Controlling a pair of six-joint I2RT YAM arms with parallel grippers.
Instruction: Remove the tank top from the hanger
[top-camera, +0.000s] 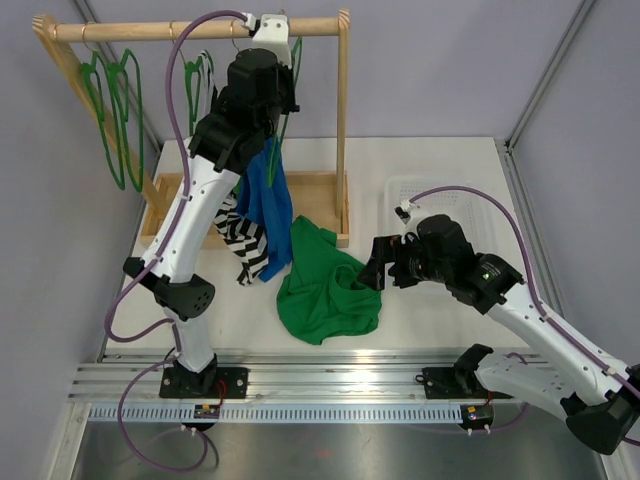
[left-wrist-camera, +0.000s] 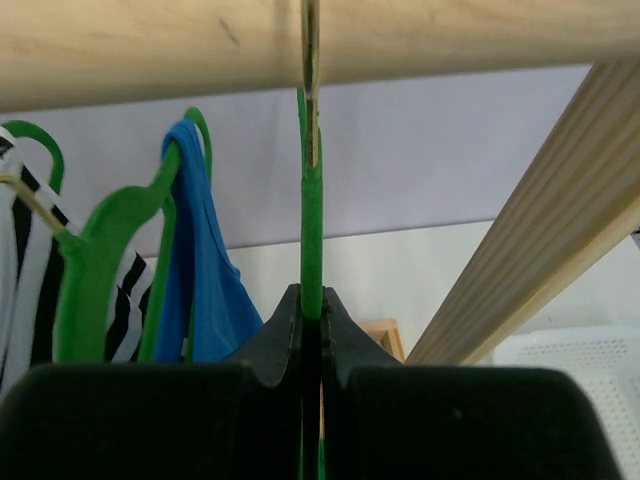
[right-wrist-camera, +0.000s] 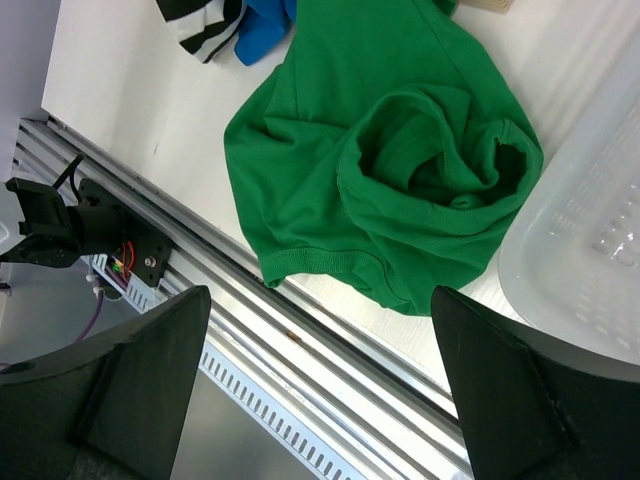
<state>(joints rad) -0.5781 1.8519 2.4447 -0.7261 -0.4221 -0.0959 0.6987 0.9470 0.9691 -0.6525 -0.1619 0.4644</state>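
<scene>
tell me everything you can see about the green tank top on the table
The green tank top is a plain bright green knit, hemmed at its edges, lying crumpled on the white table with one opening bunched into a folded ring. It is off any hanger. Its far end reaches the wooden rack base; nothing grips it.

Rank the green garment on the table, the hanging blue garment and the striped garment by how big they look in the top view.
1. green garment, spread out in full view.
2. blue garment, top part hidden behind the left arm.
3. striped garment, largely covered, so its true size is unsure.
</scene>
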